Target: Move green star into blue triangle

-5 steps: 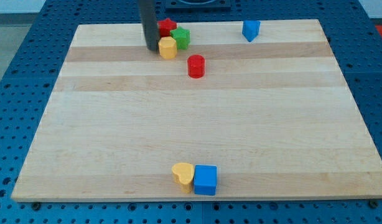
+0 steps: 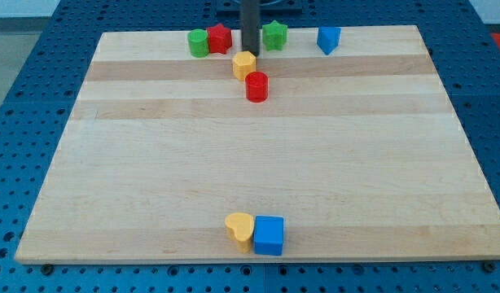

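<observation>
Rightward the rod has swung along the far edge; its tip (image 2: 250, 51) now sits just left of the green star (image 2: 274, 35), which has slid right. The blue triangle (image 2: 328, 38) lies near, further right. No jaws exist on this rod. Left of the tip stand a red star (image 2: 220, 37) and green block (image 2: 199, 42); the yellow block (image 2: 244, 63) touches a red cylinder (image 2: 256, 85).
</observation>
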`<act>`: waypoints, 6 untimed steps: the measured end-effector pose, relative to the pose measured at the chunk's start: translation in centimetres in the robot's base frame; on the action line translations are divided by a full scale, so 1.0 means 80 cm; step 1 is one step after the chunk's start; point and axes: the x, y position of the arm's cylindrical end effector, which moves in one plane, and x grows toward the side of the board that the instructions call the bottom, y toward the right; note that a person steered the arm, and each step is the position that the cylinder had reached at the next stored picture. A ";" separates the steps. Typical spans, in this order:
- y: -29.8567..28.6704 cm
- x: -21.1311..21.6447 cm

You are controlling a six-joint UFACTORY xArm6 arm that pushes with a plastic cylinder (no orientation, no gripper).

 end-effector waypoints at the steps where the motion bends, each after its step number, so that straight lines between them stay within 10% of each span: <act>1: -0.020 -0.010; 6: 0.035 -0.078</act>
